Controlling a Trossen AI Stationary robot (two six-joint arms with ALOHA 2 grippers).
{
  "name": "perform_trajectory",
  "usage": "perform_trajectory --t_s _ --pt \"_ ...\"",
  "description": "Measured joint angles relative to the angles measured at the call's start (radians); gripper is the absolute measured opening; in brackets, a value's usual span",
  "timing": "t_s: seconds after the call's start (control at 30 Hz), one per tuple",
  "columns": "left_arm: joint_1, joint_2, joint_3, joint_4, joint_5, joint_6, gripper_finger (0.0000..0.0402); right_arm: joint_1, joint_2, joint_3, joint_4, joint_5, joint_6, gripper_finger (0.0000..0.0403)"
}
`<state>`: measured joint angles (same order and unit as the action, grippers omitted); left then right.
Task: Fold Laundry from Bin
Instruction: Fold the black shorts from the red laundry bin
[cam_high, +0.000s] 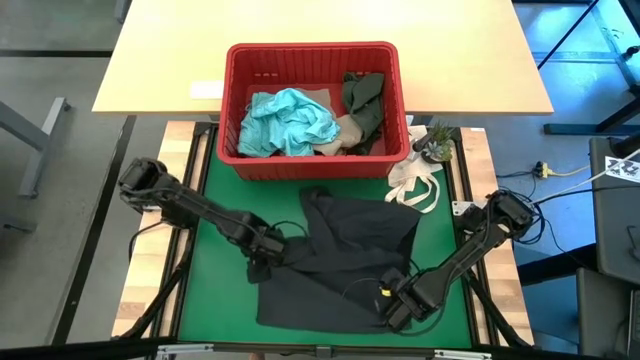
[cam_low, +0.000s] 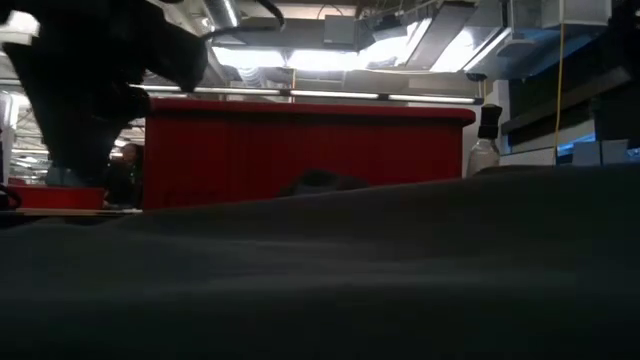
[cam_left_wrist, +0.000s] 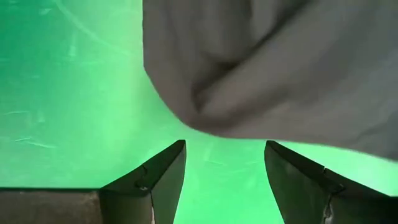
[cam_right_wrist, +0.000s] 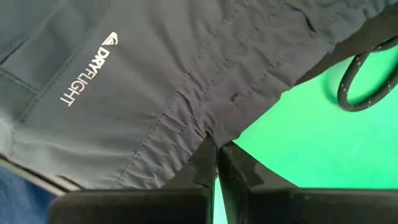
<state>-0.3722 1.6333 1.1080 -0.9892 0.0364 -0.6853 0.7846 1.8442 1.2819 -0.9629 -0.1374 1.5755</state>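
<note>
Fingers of left gripper (cam_left_wrist: 224, 180) spread apart over green mat (cam_high: 215, 250), holding nothing, just short of a fold of the black garment (cam_high: 340, 265). Right gripper (cam_right_wrist: 217, 163) fingers pinched shut on the black garment's hem beside a drawcord loop (cam_right_wrist: 360, 81). Garment lies spread on worktop in front of red bin (cam_high: 235, 110); teal (cam_high: 290, 120), tan (cam_high: 345, 130) and olive (cam_high: 362, 100) laundry inside bin.

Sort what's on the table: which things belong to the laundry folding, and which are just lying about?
Job: black garment spread on green mat; red bin holding teal, tan, olive garments.
Lying about: white cloth bag, small potted plant, white card.
</note>
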Motion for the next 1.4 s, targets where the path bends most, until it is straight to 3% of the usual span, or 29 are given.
perform_trajectory --t_s 0.1,0.37,0.6,1.0,1.17,1.4 --pt "-0.029 0.000 0.000 0.035 0.000 -0.020 0.0212 0.029 0.000 0.000 -0.028 -0.041 -0.013 0.0012" --pt "-0.064 -0.002 0.002 0.184 -0.019 -0.013 0.0212 0.092 0.000 0.000 -0.026 -0.027 -0.008 0.0012" --pt "-0.057 -0.002 0.002 0.210 -0.076 -0.011 0.0212 0.092 0.000 0.000 0.011 -0.024 -0.013 0.0016" --pt "-0.058 -0.002 0.002 0.310 -0.233 0.042 0.0212 0.092 0.000 0.000 0.019 -0.042 -0.012 0.0149" --pt "-0.055 -0.003 0.002 0.372 -0.296 0.142 0.0212 0.092 -0.033 0.000 0.016 -0.046 -0.011 0.0167" --pt "-0.004 -0.003 0.003 0.407 -0.353 0.145 0.0212 0.092 -0.125 0.000 -0.036 0.037 -0.009 0.0166"
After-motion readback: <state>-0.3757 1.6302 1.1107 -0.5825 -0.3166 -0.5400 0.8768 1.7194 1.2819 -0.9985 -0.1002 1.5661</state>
